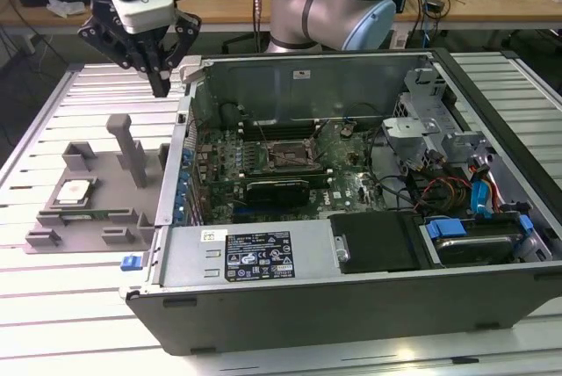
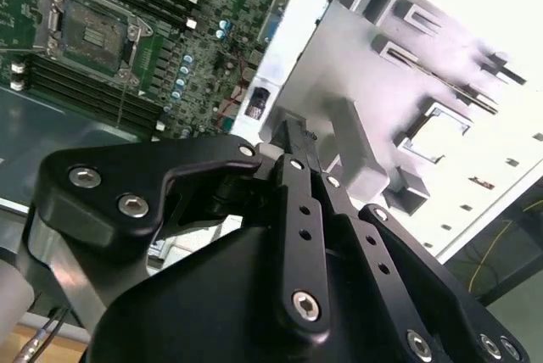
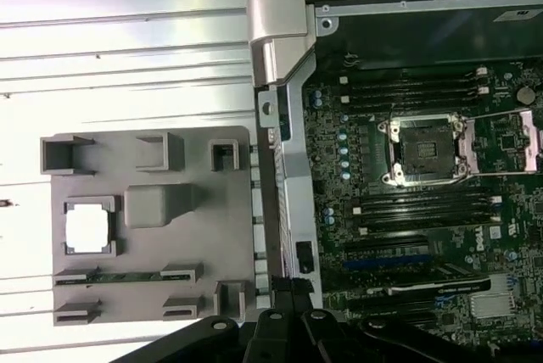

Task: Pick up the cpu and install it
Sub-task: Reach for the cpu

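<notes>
The cpu [image 1: 75,191], a small silver square, lies flat in a recess of the grey fixture tray [image 1: 97,222] to the exterior view's left of the open computer case. In the first wrist view the cpu [image 3: 89,229] looks bright white on the tray [image 3: 153,253]. My gripper [image 1: 161,86] hangs above the tray's far end, close to the case's side wall, its fingers closed together with nothing between them. Its tips also show in the first wrist view [image 3: 288,287] and the second wrist view [image 2: 293,134]. The motherboard socket [image 1: 285,156] [image 3: 422,149] [image 2: 89,36] stands open and bare.
The case wall [image 1: 176,174] rises between tray and motherboard. A tall grey post [image 1: 132,152] stands on the tray, and a memory stick [image 3: 119,276] lies in a slot. Inside the case are a black expansion card [image 1: 277,190] and a drive bay [image 1: 474,244]. The arm's base [image 1: 329,7] stands behind.
</notes>
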`<state>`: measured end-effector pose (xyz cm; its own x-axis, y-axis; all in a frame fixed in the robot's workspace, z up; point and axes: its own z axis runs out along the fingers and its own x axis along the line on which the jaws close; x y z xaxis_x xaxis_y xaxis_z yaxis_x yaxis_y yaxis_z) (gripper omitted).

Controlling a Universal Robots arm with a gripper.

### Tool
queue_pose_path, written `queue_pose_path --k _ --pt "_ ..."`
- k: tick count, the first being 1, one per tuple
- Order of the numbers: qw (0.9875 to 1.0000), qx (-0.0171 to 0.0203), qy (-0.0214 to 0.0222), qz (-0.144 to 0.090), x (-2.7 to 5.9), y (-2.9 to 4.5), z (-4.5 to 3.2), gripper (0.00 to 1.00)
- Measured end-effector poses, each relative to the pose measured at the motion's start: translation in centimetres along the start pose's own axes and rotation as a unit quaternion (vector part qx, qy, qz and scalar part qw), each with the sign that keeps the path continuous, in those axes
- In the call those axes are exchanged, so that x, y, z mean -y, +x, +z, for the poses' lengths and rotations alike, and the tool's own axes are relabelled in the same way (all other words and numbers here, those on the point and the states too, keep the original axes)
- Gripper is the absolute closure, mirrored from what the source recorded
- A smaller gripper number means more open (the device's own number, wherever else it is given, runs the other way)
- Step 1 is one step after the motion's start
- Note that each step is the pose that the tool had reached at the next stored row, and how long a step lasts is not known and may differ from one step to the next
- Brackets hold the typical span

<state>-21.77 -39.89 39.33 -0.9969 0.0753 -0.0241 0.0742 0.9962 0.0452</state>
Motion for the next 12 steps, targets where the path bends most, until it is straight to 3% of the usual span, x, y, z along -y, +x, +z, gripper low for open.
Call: queue_pose_path --k 12 --pt "1.0000 0.0002 0.0000 0.000 0.26 3.47 -0.10 0.89"
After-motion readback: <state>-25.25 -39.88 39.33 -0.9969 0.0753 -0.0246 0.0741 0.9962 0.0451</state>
